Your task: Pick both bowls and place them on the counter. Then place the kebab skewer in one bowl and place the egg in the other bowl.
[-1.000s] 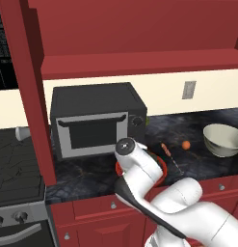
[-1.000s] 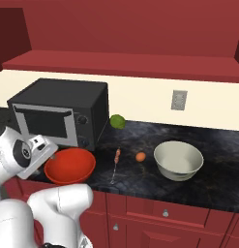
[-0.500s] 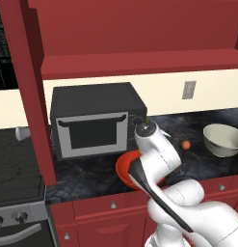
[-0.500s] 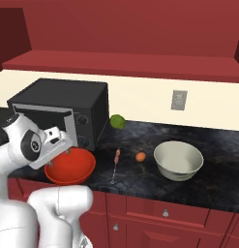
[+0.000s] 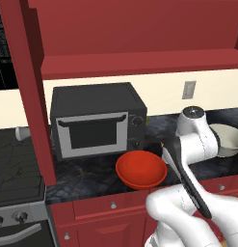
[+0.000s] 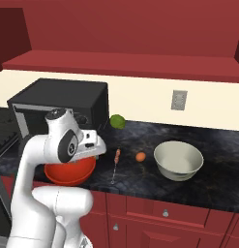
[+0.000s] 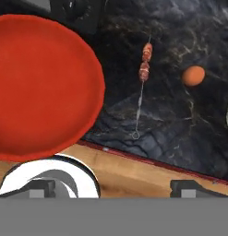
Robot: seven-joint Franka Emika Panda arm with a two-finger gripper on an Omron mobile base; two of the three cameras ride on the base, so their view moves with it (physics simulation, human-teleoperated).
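Observation:
The glossy red bowl (image 7: 39, 87) sits on the black marbled counter (image 7: 180, 129) in front of the microwave, near the front edge. To its right lies the kebab skewer (image 7: 142, 80), food pieces at the far end, with the small orange egg (image 7: 194, 76) just beyond. The cream-grey bowl (image 6: 178, 160) stands farther right. My gripper (image 7: 113, 189) hovers open and empty above the counter's front edge, between the red bowl and the skewer. In the left base view the arm hides part of the cream-grey bowl (image 5: 230, 141).
A black microwave (image 5: 96, 120) stands at the back of the counter behind the red bowl. A green lime (image 6: 117, 121) lies by its right side. A stove (image 5: 14, 164) sits to the left, red drawers (image 6: 164, 213) below, and a red cabinet overhead.
The arm has swung to the right, off the red bowl and toward the skewer. The red bowl, skewer, egg and cream-grey bowl have stayed put, and the jaws have stayed open.

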